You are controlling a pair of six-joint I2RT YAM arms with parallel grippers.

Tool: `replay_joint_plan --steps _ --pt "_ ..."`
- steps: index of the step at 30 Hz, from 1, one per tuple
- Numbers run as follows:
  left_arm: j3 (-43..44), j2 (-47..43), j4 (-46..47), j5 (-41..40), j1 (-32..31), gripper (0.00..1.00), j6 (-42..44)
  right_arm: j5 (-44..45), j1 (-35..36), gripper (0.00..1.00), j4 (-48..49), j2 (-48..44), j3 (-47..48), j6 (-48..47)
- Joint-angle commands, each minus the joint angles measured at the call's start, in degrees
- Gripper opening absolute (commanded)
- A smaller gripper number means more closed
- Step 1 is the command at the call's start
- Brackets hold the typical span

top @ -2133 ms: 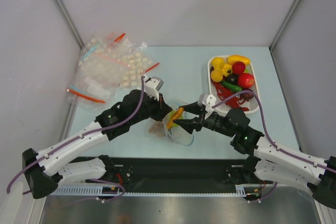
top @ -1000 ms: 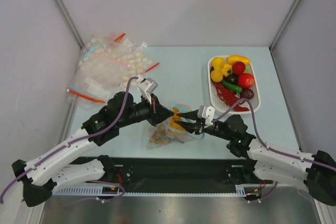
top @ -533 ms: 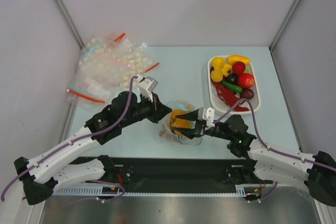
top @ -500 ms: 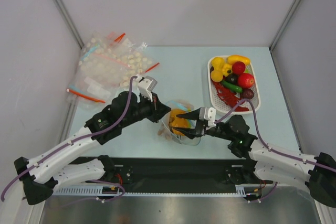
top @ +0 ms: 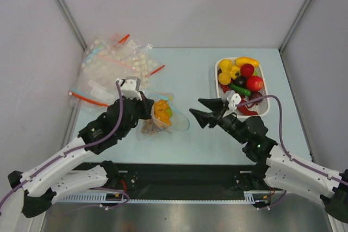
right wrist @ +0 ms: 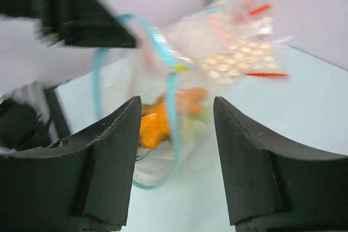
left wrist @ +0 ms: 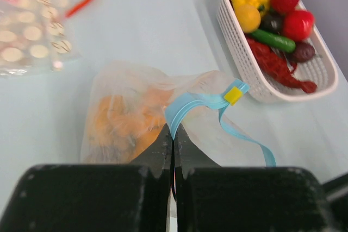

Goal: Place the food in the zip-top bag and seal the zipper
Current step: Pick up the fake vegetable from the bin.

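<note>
Top external view, with the arm bases at 6 o'clock: the clear floppy zip-top bag [top: 179, 122] hangs from the left gripper over the pale blue table [top: 190, 74], a little toward 8 o'clock from the table's middle. A lump of orange toy food [top: 161, 111] with a bit of green shows through its plastic. The left gripper [top: 148, 107] is at the bag's 9 o'clock edge.

In the left wrist view its black fingers [left wrist: 163, 148] are pressed together on the thin light blue zipper [left wrist: 190, 101], pinching it where the strip bends. A small yellow slider [left wrist: 234, 95] sits on the strip at 1 o'clock from the pinch. One strand of the strip trails away toward 4 o'clock, apart from the other, so the mouth is not sealed. In the right wrist view the strip stands as an open loop.

The right gripper [top: 200, 110] is at 3 o'clock from the bag, apart from it and pointing toward 9 o'clock. Its jaws are spread with nothing between them.

The white perforated plastic basket [top: 216, 74] stands at 2 o'clock on the table, just beyond the right gripper. It holds glossy toy fruits and vegetables [top: 247, 77] in yellow, red, green and dark purple.

A heap of other clear bags with red strips [top: 111, 66] lies at 10 o'clock, near the left wall.
</note>
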Motion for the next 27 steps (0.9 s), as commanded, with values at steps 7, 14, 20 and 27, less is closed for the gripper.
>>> replay_joint_plan --steps 7,14,20,27 --pt "-3.0 1.0 7.1 -8.2 0.3 0.0 0.4 19.2 -19.2 0.58 -21.9 2.3 9.2 15.6" --pt "-4.2 7.1 10.7 -7.6 0.2 0.0 0.1 29.8 -32.0 0.7 -36.6 7.1 13.1 27.9" --pt "-4.9 7.6 12.3 -4.3 0.2 0.01 0.8 30.6 -36.7 0.71 -39.1 9.1 12.7 36.1" --pt "-4.9 6.3 12.4 0.8 0.3 0.0 1.6 26.6 -43.6 0.69 -36.8 8.5 8.6 46.1"
